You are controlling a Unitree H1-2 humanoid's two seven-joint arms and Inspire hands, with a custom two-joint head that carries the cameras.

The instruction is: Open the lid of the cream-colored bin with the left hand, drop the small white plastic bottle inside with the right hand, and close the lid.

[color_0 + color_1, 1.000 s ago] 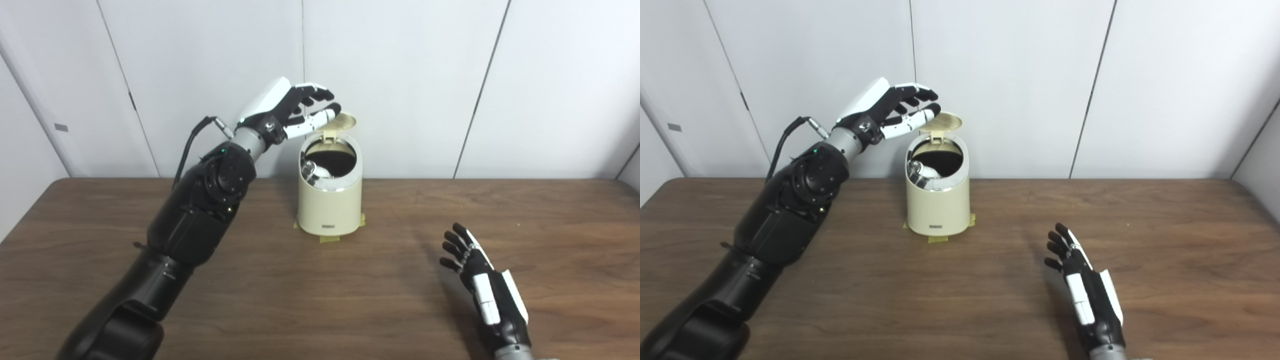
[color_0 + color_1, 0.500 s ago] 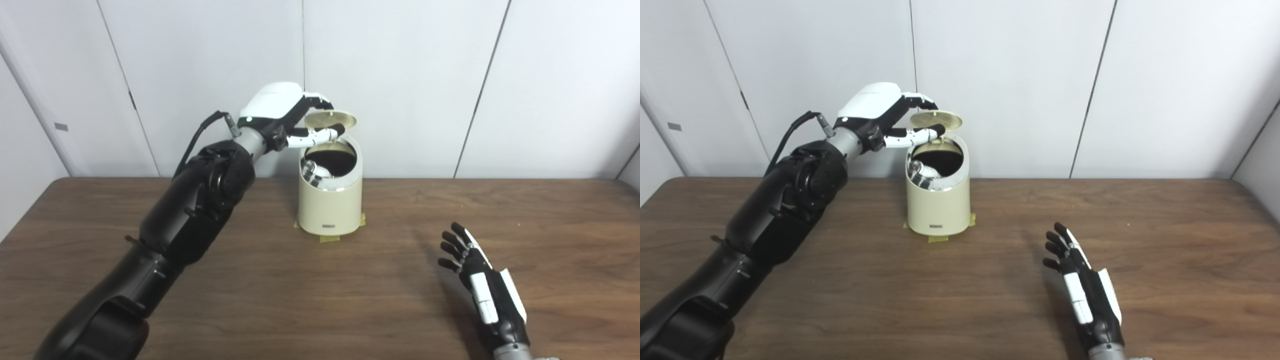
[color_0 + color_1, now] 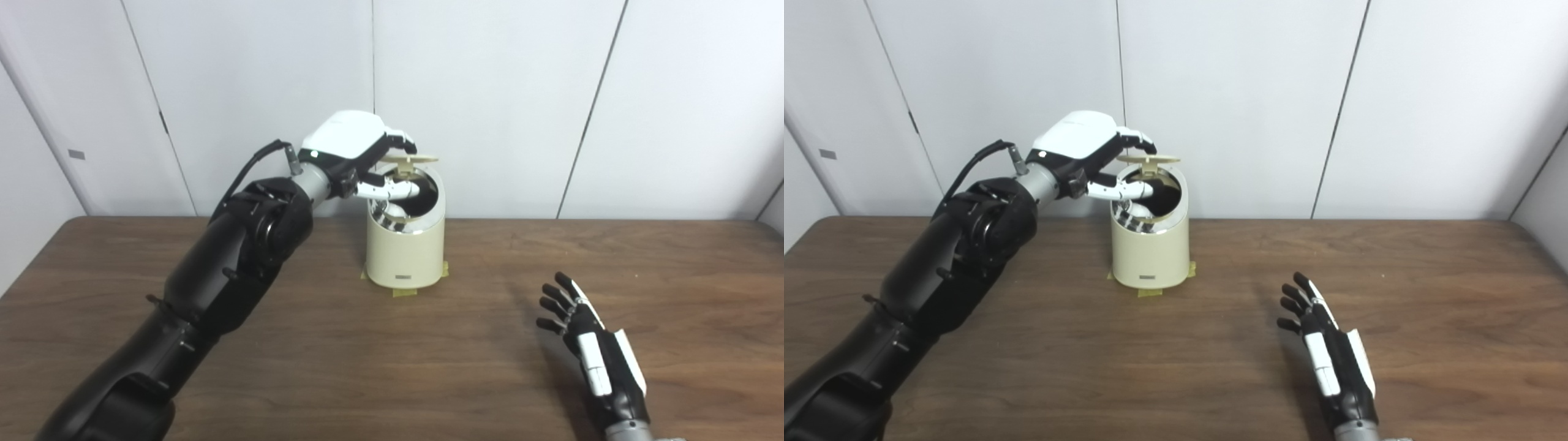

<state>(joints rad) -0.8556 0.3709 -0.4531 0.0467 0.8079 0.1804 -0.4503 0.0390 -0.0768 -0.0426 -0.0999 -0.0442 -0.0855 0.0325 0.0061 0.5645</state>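
At twelve o'clock on the brown wooden counter (image 3: pixel 318 343) stands the cream-colored cylindrical bin (image 3: pixel 404 248). The left robot hand (image 3: pixel 358 150) pinches its round hinged lid (image 3: pixel 409 158), held nearly level. The small white plastic bottle (image 3: pixel 392 211) lies inside. At four o'clock, the right robot hand (image 3: pixel 591 349) rests spread, empty.

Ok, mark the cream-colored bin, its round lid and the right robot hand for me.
cream-colored bin (image 3: pixel 404 254): left eye view, front wall.
round lid (image 3: pixel 418 158): left eye view, front edge.
right robot hand (image 3: pixel 1329 352): right eye view, back of hand.
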